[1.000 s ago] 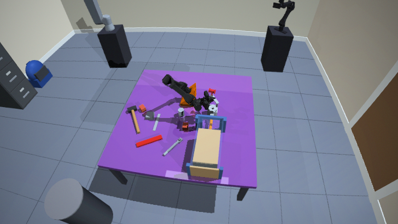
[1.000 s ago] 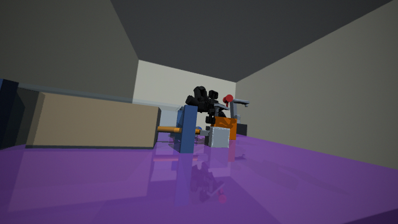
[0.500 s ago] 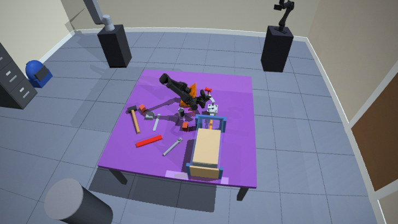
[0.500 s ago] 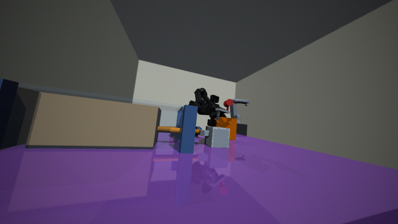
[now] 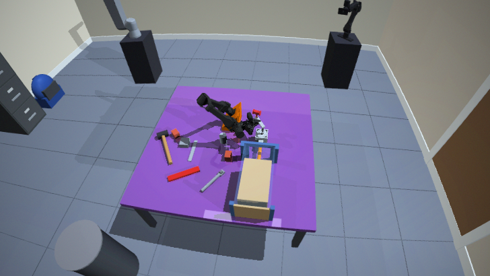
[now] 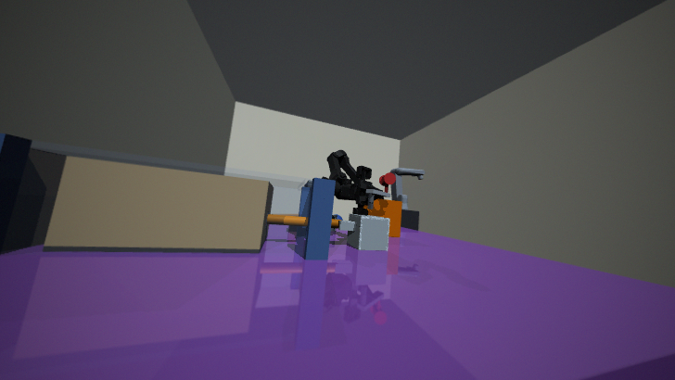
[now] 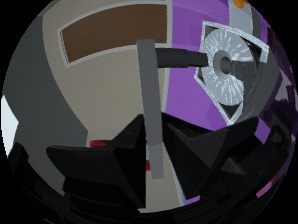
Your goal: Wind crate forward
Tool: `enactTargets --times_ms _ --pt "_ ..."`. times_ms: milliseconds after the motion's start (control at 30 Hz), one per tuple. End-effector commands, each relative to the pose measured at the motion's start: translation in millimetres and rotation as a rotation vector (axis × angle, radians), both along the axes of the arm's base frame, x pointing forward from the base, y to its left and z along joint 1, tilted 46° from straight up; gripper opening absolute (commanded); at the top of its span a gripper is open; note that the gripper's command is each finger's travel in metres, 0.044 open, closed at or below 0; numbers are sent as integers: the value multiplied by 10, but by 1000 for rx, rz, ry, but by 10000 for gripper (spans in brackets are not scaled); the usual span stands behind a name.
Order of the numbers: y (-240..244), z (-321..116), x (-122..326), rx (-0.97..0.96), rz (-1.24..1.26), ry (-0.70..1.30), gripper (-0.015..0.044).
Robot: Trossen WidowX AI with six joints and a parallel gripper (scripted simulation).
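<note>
- Purple bench (image 5: pixel 291 120) (image 6: pixel 472 307) (image 7: pixel 185 95), glossy, under everything
- Hammer (image 5: pixel 167 151), red-orange cube (image 5: pixel 175 132) just beside its head
- Grey block (image 5: pixel 184 142), flat grey bar (image 5: pixel 192 151) near it
- Red bar (image 5: pixel 183 174), wrench-like tool (image 5: pixel 212 180), both flat
- Grey cylinder (image 5: pixel 223 138), second red-orange block (image 5: pixel 227 155) near the cubby (image 5: pixel 259 145) (image 6: pixel 320 219)
- Winch (image 5: pixel 261 134) (image 6: pixel 374 234) (image 7: pixel 218 46) at the cubby's mouth
- My orange base (image 5: pixel 238 109) (image 6: pixel 396 219), near the winch

On the purple bench (image 5: pixel 274 102) (image 6: pixel 425 307) (image 7: pixel 187 107) I count one hammer (image 5: pixel 166 149), two small orange-red blocks (image 5: pixel 175 132) (image 5: pixel 227 155), one red bar (image 5: pixel 183 174), one wrench-like tool (image 5: pixel 212 180) (a pale one), one flat grey strip (image 5: pixel 192 151) and, probably, one grey cylinder (image 5: pixel 223 138); the view is small there.
</note>
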State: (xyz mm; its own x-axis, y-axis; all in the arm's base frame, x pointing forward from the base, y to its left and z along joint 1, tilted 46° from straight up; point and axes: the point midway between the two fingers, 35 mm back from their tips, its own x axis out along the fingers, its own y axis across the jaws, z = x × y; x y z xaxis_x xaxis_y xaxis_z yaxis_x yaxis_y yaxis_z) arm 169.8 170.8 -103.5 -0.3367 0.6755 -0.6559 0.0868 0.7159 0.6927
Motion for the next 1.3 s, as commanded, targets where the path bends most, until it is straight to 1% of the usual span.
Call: enactTargets --times_ms 0,233,1267 --pt "-24 -25 -3 13 1 -2 0" --pt "-92 -92 -13 12 1 -2 0" --pt "-204 -78 -7 12 1 -2 0"
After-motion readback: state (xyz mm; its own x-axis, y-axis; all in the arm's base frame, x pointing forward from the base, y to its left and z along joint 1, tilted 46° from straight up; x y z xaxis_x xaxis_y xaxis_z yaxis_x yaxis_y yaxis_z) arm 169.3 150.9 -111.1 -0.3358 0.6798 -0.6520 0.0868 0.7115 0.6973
